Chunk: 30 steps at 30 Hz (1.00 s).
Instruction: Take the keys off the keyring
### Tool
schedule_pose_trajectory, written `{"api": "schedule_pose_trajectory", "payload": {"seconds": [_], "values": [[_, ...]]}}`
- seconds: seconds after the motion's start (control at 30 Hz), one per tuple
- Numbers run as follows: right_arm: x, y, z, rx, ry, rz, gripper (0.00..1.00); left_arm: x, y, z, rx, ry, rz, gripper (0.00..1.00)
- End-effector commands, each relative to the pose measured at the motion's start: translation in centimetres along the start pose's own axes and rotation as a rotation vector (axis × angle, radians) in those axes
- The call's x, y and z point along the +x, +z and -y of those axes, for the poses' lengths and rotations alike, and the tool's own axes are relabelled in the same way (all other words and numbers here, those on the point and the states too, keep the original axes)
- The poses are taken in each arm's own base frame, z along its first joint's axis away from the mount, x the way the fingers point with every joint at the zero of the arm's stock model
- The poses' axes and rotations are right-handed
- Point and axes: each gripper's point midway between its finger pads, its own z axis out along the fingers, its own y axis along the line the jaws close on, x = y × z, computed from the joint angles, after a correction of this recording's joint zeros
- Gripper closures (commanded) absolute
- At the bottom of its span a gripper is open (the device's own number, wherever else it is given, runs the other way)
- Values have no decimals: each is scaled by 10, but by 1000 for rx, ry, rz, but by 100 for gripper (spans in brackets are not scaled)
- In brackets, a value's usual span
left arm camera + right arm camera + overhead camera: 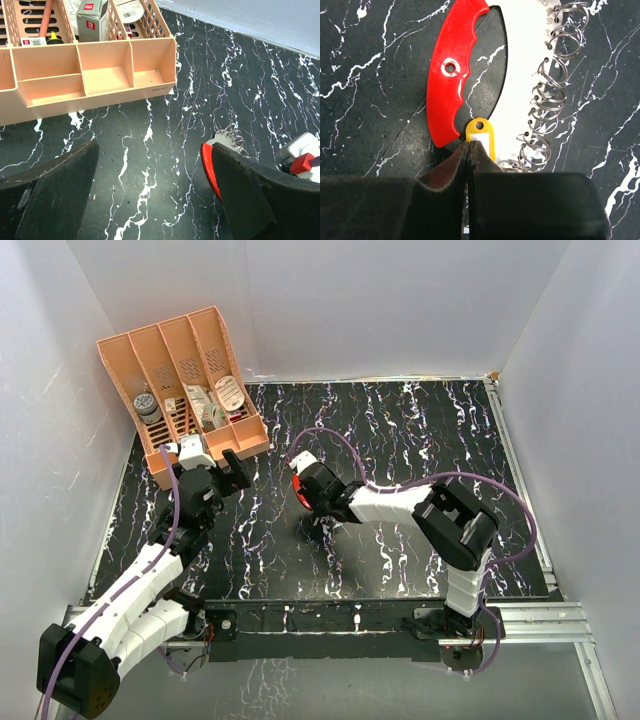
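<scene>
Right gripper (469, 144): jaws pressed together, yellow key (481, 136) at their tips; actual grip unconfirmed. Red-and-white bunch (452, 65) with the keyring (551, 95) coils lies just ahead. Left gripper (152, 165): spread wide, empty, bunch beside its right finger. Judgement: early stage, no key clearly separated yet.

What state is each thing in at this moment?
left gripper: open, nothing between its fingers
right gripper: shut on the yellow key
yellow key: pinched at its lower end, head showing
keyring bunch: lying flat on the table, unheld
organizer: upright, visible front compartments empty, rear ones stocked
</scene>
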Motion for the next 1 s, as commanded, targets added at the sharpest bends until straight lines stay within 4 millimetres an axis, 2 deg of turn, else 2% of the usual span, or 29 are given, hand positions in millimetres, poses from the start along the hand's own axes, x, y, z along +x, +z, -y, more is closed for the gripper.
{"api": "schedule_pose_trajectory", "payload": {"seconds": [0.0, 0.1, 0.2, 0.4, 0.47, 0.53, 0.6, 0.7, 0.8, 0.97], "values": [[-32, -14, 3, 13, 15, 49, 100, -6, -1, -2, -6, 9, 26, 7], [-68, -29, 5, 7, 17, 133, 100, -6, -1, -1, -5, 15, 21, 7], [-92, -42, 7, 3, 16, 193, 100, -5, 0, -1, -2, 18, 19, 7], [-116, -74, 15, 11, 35, 268, 100, 1, 2, -2, -1, 20, 10, 7], [-112, -79, 20, 28, 40, 251, 100, 2, 3, 1, 10, 14, 5, 7], [-100, -80, 22, 38, 43, 219, 98, 4, 4, 4, 21, 6, -1, 7], [-84, -79, 23, 39, 45, 192, 77, 5, 4, 6, 34, -1, -7, 7], [-54, -74, 18, 12, 42, 136, 64, 7, 5, 9, 50, -9, -13, 7], [-38, -73, 13, -19, 41, 101, 63, 9, 6, 10, 54, -11, -18, 7], [-31, -73, 8, -51, 23, 84, 62, 9, 6, 11, 56, -11, -20, 7]]}}
